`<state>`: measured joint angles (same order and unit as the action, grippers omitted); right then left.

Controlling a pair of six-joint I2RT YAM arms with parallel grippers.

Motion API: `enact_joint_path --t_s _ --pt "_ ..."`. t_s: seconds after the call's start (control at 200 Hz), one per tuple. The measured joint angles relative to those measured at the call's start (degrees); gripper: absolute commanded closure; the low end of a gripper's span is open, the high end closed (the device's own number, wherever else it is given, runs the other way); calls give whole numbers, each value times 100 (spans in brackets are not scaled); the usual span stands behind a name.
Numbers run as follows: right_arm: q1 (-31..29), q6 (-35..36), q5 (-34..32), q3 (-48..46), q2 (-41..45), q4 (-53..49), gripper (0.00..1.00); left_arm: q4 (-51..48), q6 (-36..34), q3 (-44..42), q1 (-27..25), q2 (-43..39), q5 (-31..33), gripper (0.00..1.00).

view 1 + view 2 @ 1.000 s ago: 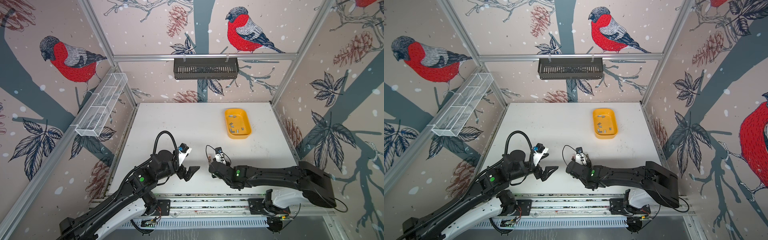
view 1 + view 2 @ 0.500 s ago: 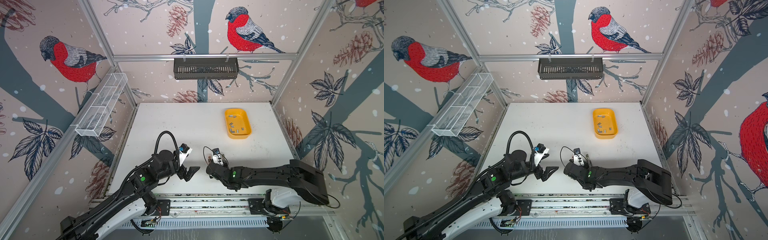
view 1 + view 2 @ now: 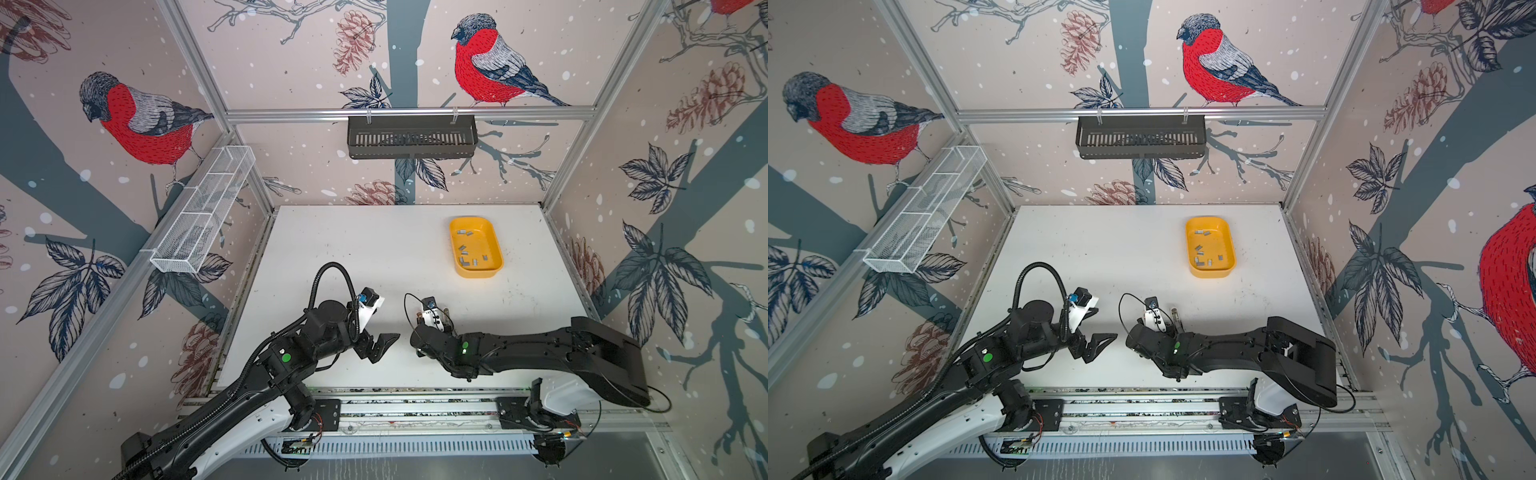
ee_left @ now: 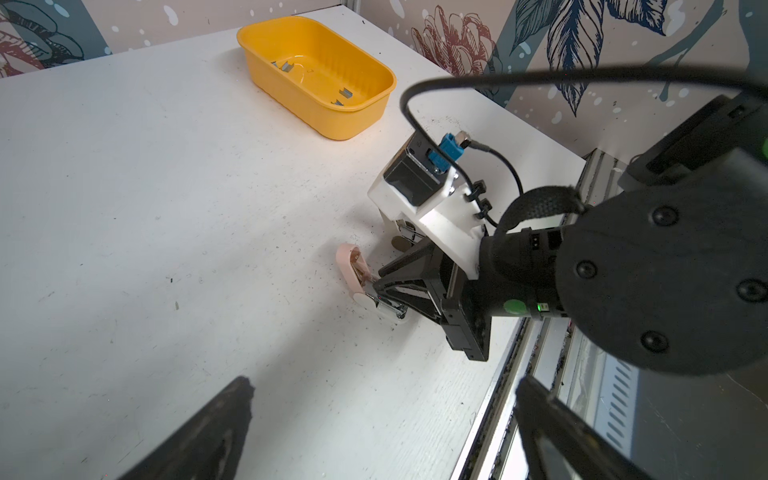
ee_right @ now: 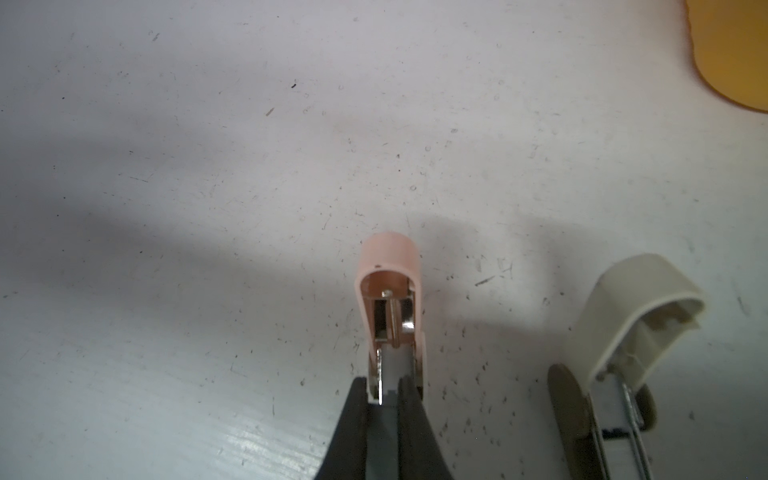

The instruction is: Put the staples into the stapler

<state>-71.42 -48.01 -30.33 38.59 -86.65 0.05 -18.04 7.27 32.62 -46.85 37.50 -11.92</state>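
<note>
A small pink stapler (image 5: 388, 266) lies on the white table with its lid swung open, so the spring and metal channel show. My right gripper (image 5: 384, 388) is shut on a small strip of staples at the open channel of this stapler (image 4: 352, 266). In both top views the right wrist hides this grip. The other staples (image 3: 468, 249) (image 3: 1204, 250), several tiny grey strips, lie in a yellow tray (image 3: 476, 272) (image 3: 1210, 273) at the back right. My left gripper (image 3: 380, 347) (image 4: 382, 419) hovers open and empty just left of the right wrist.
A second, beige stapler (image 5: 636, 316) lies open right beside the pink one, partly visible in a top view (image 3: 445, 318). The table's front edge and metal rail (image 4: 519, 374) run close under both grippers. A black basket (image 3: 411, 137) and a wire rack (image 3: 203, 208) hang on the walls.
The right arm's rear links have swung a little to the left while its gripper stays at nearly the same spot. The left arm has hardly moved.
</note>
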Motion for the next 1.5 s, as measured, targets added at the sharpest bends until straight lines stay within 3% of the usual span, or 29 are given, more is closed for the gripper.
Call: enact_joint_path --t_s 1.496 --pt "146 155 162 -109 -184 203 94 24 17 -2 61 26 -140 2"
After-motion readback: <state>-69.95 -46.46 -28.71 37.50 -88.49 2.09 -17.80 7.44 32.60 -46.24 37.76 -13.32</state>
